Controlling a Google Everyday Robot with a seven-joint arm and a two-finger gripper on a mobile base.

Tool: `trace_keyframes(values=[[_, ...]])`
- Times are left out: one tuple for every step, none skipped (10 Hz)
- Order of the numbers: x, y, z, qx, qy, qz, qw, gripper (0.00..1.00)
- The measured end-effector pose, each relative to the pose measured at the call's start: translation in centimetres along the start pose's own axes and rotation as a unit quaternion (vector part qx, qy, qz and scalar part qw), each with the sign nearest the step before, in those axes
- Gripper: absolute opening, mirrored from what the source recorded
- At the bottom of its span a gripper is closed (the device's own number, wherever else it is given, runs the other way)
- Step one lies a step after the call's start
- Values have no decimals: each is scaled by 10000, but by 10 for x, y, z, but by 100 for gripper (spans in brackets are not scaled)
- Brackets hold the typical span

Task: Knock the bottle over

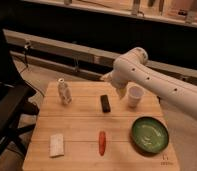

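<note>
Camera view: the gripper (121, 91) hung over the table's (82, 150) far edge, just beside a white cup (135, 96); whether it was spread or closed could not be told. The bottle (64, 92) stood upright, well apart from it, beyond a black block (105, 103). A sideways sweep high on the bottle, away from the cup, looked the surest approach.

Arm (159, 84) over a wooden surface (82, 127).
Claw (121, 91) hangs at centre frame beside the white cup (135, 96); bottle (64, 92) upright, centre left.
</note>
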Motion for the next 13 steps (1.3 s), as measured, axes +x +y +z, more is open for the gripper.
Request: trace_keyframes(values=[[-1,-3,1,22,-13,-72,10000,80],[-4,-7,2,46,-26,-129,9999,80],[-6,-10,3,65,-47,-172,9998,80],[-9,-15,4,88,-56,-225,9997,80],[-12,-20,6,110,-66,-282,9995,80],[-16,-26,7,138,-94,-360,9992,80],[-14,-26,8,151,-88,-422,9990,80],[-13,-28,9,169,-102,-466,9987,80],[-17,-35,12,205,-135,-530,9983,80],[-21,-40,14,231,-188,-583,9979,80],[-19,-41,15,248,-183,-605,9977,80],[-19,-42,16,263,-192,-655,9973,80],[-22,-47,18,285,-221,-745,9966,80]])
